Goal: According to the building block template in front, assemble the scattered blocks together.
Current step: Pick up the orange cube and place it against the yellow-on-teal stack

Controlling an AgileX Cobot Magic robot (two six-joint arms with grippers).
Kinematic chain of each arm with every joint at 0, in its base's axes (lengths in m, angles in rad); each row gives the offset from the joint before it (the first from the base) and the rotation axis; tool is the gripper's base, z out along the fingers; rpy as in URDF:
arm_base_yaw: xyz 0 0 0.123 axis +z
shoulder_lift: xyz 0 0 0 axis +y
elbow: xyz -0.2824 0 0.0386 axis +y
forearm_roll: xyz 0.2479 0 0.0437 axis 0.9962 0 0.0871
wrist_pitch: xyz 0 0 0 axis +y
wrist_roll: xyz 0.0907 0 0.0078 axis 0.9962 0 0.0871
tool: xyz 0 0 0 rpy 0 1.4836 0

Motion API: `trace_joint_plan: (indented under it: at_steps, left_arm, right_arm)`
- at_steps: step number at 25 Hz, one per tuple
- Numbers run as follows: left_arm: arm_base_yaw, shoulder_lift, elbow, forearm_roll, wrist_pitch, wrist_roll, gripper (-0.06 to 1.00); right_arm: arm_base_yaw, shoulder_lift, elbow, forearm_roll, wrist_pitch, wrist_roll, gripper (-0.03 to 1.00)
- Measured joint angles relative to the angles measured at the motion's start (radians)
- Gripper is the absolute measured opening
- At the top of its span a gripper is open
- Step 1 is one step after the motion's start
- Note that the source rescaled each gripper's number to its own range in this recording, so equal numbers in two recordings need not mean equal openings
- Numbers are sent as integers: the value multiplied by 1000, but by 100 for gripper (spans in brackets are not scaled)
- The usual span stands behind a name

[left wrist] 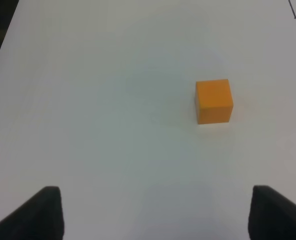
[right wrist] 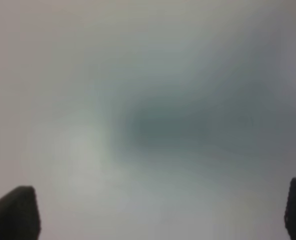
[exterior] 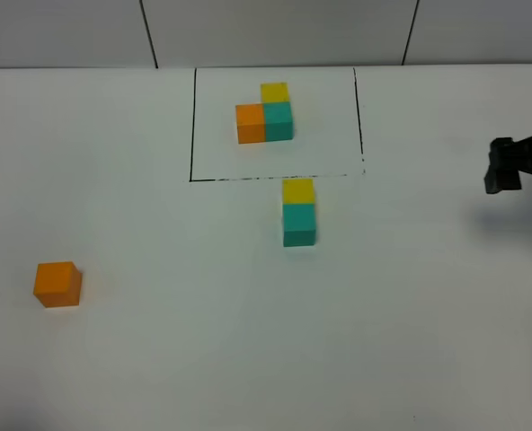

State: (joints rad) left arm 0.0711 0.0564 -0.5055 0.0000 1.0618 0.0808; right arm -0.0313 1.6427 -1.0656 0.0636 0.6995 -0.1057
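The building block template [exterior: 264, 114] is an orange, teal and yellow trio inside a thin black rectangle at the back of the table. Just in front of the rectangle, a loose yellow block [exterior: 297, 190] touches a loose teal block [exterior: 299, 224]. The loose orange block [exterior: 57, 284] [left wrist: 214, 101] lies alone at the front left. My left gripper [left wrist: 153, 210] is open with nothing between its fingers; the orange block sits ahead of it. That gripper is out of the exterior view. My right gripper [exterior: 503, 166] [right wrist: 158, 212] is open and empty at the right edge.
The white table [exterior: 176, 359] ends at a wall along the back. A corner of the black rectangle [left wrist: 295, 11] shows in the left wrist view. The right wrist view is blurred, showing only bare white surface.
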Motion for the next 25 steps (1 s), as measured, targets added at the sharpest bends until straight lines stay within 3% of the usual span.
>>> trace_joint_plan:
  at_steps: [6, 25]
  left_arm:
    - [0, 0, 0, 0, 0, 0, 100]
    - [0, 0, 0, 0, 0, 0, 100]
  right_arm:
    - [-38, -198, 123, -6, 3, -14, 100]
    - [-38, -1064, 477, -41, 278, 51, 100]
